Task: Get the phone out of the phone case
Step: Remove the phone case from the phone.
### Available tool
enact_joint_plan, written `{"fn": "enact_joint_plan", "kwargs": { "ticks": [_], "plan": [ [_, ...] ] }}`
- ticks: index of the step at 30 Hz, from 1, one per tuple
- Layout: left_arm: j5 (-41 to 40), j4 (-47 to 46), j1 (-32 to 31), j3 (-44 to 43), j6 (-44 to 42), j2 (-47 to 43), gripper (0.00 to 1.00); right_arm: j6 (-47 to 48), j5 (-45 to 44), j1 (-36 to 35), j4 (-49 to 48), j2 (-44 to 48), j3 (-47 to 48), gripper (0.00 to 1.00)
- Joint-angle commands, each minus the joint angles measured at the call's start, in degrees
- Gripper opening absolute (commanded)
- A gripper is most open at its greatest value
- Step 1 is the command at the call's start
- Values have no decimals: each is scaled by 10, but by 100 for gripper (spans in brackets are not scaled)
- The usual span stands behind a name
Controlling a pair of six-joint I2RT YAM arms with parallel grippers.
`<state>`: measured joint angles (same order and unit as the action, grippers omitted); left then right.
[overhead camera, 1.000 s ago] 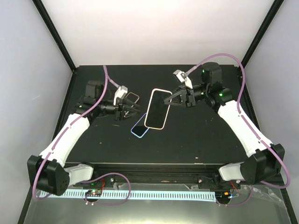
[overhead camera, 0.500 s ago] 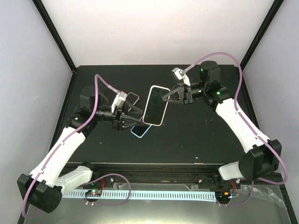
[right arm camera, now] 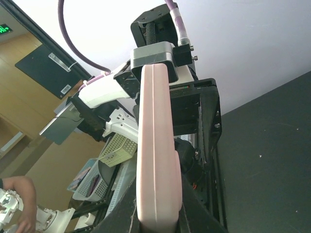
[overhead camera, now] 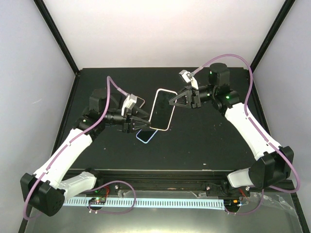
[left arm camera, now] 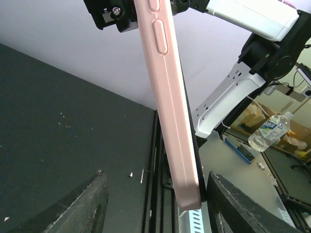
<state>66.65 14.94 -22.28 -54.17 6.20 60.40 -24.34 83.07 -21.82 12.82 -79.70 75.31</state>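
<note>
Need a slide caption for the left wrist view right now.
Pink case, edge-on, hangs from the right gripper between the fingers of the open left gripper.

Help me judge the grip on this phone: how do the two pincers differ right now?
The right pincer is shut on the phone. The left pincer stands open, its fingers either side of the phone's near end with gaps showing. The right pincer reaches in from the phone's right side, the left pincer from its left. Shared: both are at the same pink-cased phone, which is held up off the table.
</note>
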Motion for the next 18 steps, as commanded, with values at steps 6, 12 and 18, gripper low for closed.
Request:
{"fn": "enact_joint_plan", "kwargs": {
  "ticks": [6, 12, 18],
  "plan": [
    [-8, -29, 10, 16, 24, 1, 58, -4, 53, -6, -19, 32, 19, 1],
    [10, -50, 22, 19, 47, 8, 59, 2, 54, -6, -13, 34, 17, 1],
    [27, -54, 23, 23, 49, 7, 61, 9, 55, -6, -10, 32, 16, 1]
  ]
}}
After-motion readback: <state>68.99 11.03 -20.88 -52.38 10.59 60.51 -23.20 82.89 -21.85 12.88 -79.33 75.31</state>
